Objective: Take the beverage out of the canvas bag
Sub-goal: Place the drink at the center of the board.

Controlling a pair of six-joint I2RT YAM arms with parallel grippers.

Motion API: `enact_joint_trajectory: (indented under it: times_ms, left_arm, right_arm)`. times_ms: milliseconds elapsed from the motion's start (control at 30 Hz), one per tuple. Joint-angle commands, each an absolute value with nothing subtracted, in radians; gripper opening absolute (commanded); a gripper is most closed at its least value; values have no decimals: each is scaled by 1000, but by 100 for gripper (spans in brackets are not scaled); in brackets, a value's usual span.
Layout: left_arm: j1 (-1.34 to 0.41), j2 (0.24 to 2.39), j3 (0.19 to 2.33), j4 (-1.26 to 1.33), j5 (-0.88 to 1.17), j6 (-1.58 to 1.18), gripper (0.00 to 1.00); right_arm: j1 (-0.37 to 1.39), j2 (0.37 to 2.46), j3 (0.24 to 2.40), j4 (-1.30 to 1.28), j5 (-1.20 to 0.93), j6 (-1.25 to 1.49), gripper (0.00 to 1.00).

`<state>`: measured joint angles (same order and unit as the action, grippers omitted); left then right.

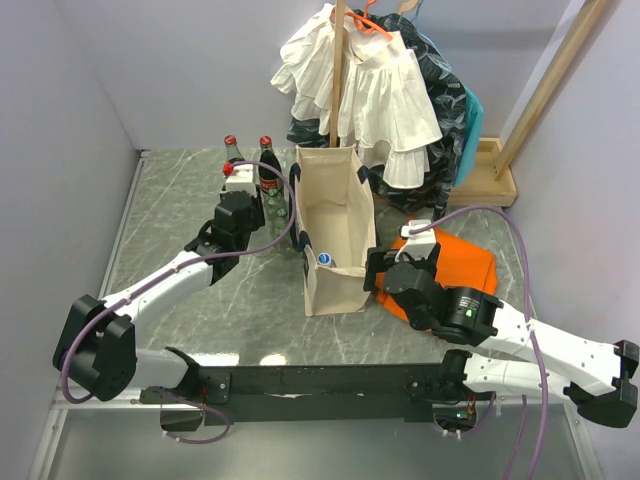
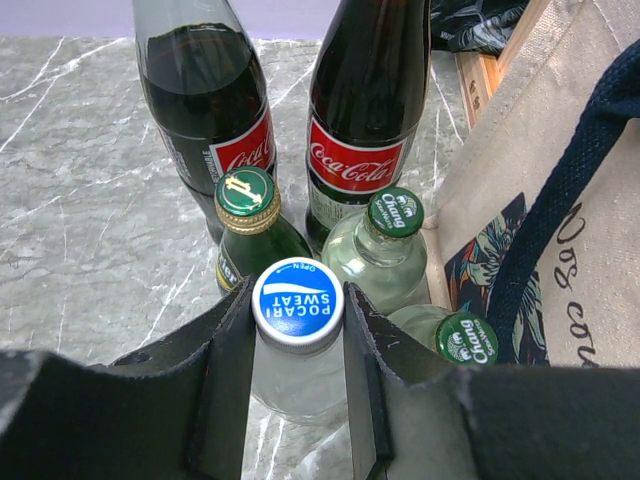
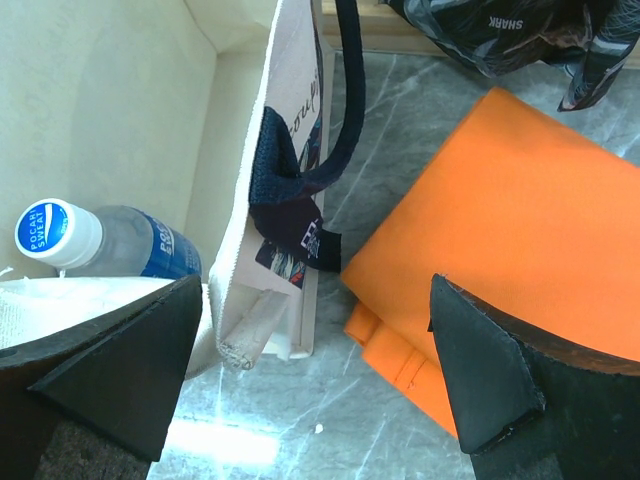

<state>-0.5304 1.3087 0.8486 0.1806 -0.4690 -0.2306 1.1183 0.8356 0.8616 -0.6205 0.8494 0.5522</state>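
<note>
The cream canvas bag (image 1: 335, 225) with navy straps stands open in the middle of the table. A Pocari Sweat beverage bottle (image 1: 325, 260) with a blue-and-white cap (image 3: 47, 233) lies inside it at the near end. My right gripper (image 3: 315, 330) is open, both fingers outside the bag, by its near right corner and the orange cloth. Left of the bag, my left gripper (image 2: 297, 320) is shut on the neck of a second clear Pocari Sweat bottle (image 2: 297, 300), held upright among other bottles.
Two Coca-Cola bottles (image 2: 365, 130), two green-capped Chang bottles (image 2: 392, 225) and a gold-capped green bottle (image 2: 247, 205) crowd beside the bag's left wall. A folded orange cloth (image 1: 465, 265) lies right of the bag. A clothes rack (image 1: 370, 80) stands behind it.
</note>
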Motion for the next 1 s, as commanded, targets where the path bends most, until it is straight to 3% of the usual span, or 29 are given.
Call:
enact_joint_trajectory:
  times_ms: [0, 233, 333, 533, 800, 833, 967]
  left_arm:
    - [-528, 1284, 877, 365, -499, -229, 18]
    - [-528, 1287, 867, 368, -497, -229, 25]
    - [-528, 1289, 865, 364, -494, -230, 34]
    - [-528, 1276, 857, 357, -508, -232, 42]
    - [-528, 1290, 884, 310, -485, -245, 62]
    - [-528, 1290, 885, 307, -480, -245, 68]
    - [-529, 1269, 876, 302, -482, -248, 70]
  right_arm:
    - [1111, 847, 870, -623, 877, 542, 100]
    - [1109, 861, 880, -626, 881, 535, 100]
    - [1109, 862, 882, -623, 877, 531, 100]
    - [1109, 868, 888, -623, 880, 525, 100]
    - [1109, 874, 894, -606, 877, 506, 100]
    - [1108, 874, 893, -601, 870, 502, 100]
    - [1109, 871, 887, -577, 856, 480, 100]
